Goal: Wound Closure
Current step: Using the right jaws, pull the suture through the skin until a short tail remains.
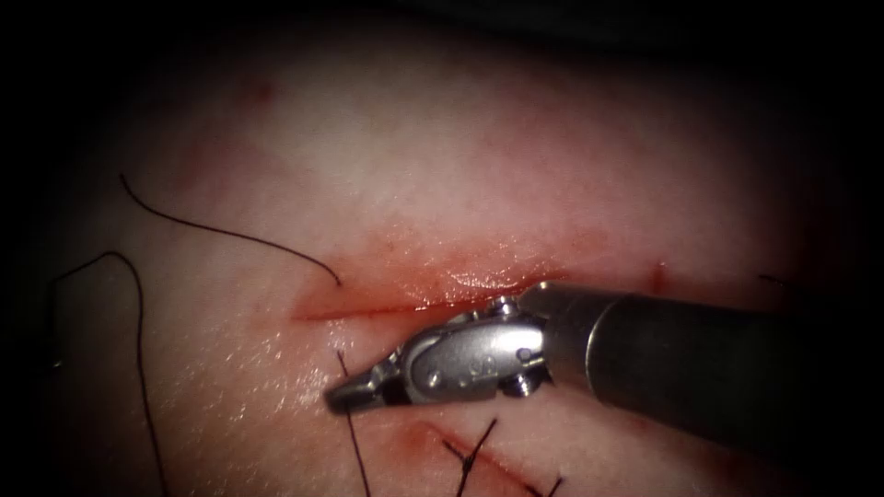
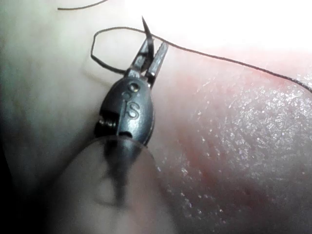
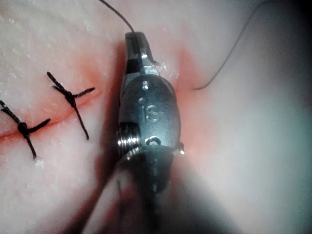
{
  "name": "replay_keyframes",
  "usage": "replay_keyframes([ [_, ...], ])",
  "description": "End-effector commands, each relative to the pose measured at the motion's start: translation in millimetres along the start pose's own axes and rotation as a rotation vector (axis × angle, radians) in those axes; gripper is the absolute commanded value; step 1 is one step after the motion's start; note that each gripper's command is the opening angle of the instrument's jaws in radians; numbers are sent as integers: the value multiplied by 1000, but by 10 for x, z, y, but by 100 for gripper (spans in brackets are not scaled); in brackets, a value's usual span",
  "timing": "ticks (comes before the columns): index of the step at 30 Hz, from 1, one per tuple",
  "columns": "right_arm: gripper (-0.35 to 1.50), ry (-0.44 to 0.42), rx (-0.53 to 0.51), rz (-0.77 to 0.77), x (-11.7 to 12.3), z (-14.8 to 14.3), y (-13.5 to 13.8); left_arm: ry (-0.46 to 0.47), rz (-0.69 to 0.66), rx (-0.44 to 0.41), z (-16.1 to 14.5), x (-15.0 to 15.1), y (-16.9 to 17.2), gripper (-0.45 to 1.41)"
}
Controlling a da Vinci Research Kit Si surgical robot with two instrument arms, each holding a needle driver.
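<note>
Where the cut (image 1: 405, 299) runs as a red, wet line across the tissue (image 1: 479, 147), the right pincer (image 1: 354, 391) lies just below it, its tip pointing to the endoscope view's left. Its jaws look pressed together, and a strand of thread (image 1: 354, 442) runs down from the tip; I cannot tell whether the jaws grip that strand or merely lie over it. In the right wrist view the right pincer (image 3: 136, 41) again looks closed, with thread (image 3: 117, 12) leading off from its tip. A second length of thread (image 1: 230, 235) ends at the cut just above and left of the right pincer, and a further loop (image 1: 138, 304) lies well to its left. Below the right pincer sit knotted stitches (image 1: 470, 456) over another red line; the right wrist view shows 2 of these stitches (image 3: 70, 97) beside the tool. In the left wrist view the left pincer (image 2: 153, 48) is slightly parted at the tips, a dark pointed sliver at 1 jaw; whether that is the needle I cannot tell. Thread (image 2: 219, 57) crosses just past its tips.
</note>
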Motion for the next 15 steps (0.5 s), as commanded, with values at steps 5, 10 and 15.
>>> replay_keyframes([
  [5,-35,22,31,-16,26,-2,-32,-1,0,-2,9,-6,0,-45],
  [10,-35,32,82,-43,49,-6,-58,-1,0,-2,9,-5,0,-45],
  [15,-35,28,130,-57,73,-5,-85,-2,-1,-3,9,-4,-1,-45],
])
